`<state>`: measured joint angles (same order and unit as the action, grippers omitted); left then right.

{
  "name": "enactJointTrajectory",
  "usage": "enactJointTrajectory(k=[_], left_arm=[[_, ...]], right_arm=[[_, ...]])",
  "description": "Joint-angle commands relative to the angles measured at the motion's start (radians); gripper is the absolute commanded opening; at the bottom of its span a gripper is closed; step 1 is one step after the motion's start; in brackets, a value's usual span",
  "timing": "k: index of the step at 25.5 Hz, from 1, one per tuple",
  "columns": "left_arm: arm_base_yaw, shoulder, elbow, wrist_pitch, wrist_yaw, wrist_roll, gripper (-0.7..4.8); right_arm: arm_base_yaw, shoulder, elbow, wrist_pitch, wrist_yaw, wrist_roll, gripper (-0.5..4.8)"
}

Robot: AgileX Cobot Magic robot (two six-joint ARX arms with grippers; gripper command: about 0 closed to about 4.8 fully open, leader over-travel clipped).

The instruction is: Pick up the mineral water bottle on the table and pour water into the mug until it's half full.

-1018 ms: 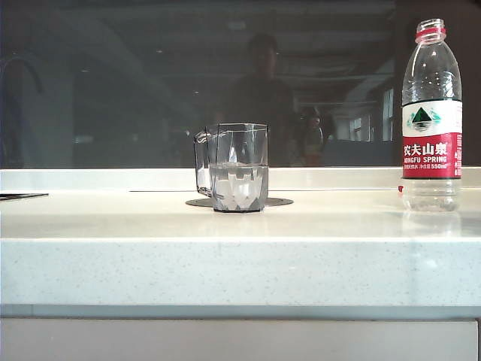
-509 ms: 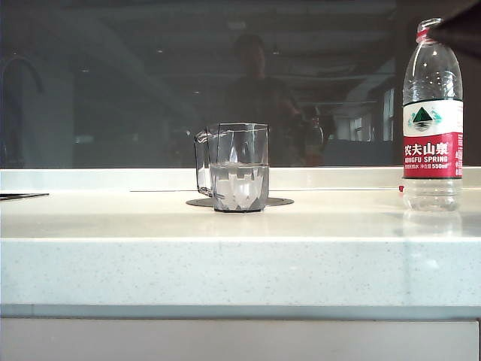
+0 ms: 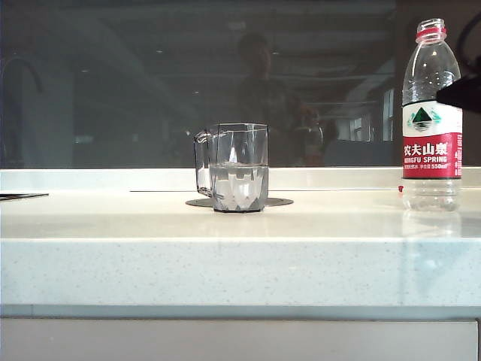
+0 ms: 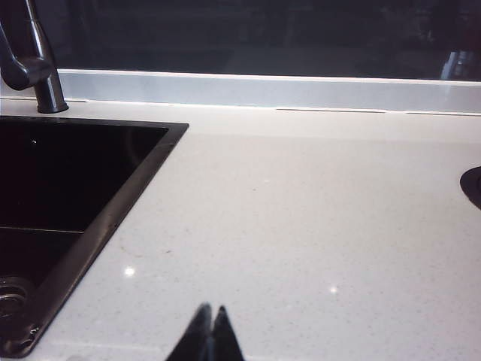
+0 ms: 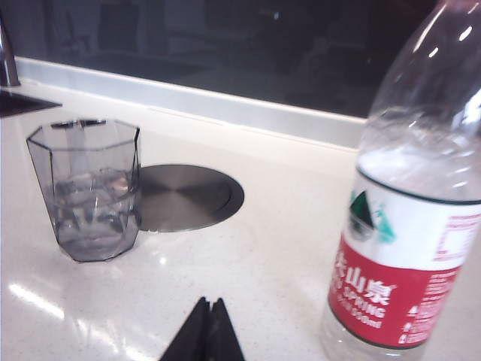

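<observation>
Bottle [image 5: 409, 226] stood free beside clenched right gripper [image 5: 204, 331], mug [image 5: 89, 195] farther off; left gripper [image 4: 210, 335] clenched, empty, near sink [image 4: 68, 188].

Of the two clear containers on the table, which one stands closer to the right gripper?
The mineral water bottle, tall with a red-and-white label. It stands beside the shut right gripper, while the faceted glass mug is farther off.

On the table [image 3: 150, 256], the mug [image 3: 239, 167] holds water [image 3: 239, 186]; the bottle [image 3: 431, 113] stands well right of it.
</observation>
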<state>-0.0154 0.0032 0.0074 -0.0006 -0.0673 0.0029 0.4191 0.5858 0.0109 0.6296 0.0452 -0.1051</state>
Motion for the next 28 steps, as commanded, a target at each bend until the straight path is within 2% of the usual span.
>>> enactJointTrajectory(k=[1,8,16,19,23,26,28], left_arm=[[0.0,0.0,0.003,0.009,0.001,-0.003,-0.04],[0.0,0.0,0.003,0.009,0.001,-0.003,-0.04],[0.0,0.0,0.003,0.009,0.001,-0.003,-0.04],[0.0,0.0,0.003,0.009,0.001,-0.003,-0.04],[0.0,0.0,0.003,0.008,0.003,-0.003,-0.04],[0.0,0.0,0.003,0.008,0.001,-0.003,-0.04],[0.0,0.0,0.003,0.008,0.001,-0.003,-0.04]], right_arm=[[-0.032,-0.137,0.004,-0.161,0.019,-0.01,-0.04],[-0.204,-0.402,0.004,-0.272,0.003,0.0,-0.04],[-0.362,-0.587,0.004,-0.405,0.003,0.0,-0.04],[-0.419,-0.587,0.005,-0.417,0.0,0.001,-0.05],[-0.434,-0.587,0.004,-0.475,0.0,0.01,-0.05],[-0.432,-0.587,0.004,-0.53,-0.004,0.119,-0.05],[-0.432,-0.587,0.004,-0.544,-0.016,0.139,-0.05]])
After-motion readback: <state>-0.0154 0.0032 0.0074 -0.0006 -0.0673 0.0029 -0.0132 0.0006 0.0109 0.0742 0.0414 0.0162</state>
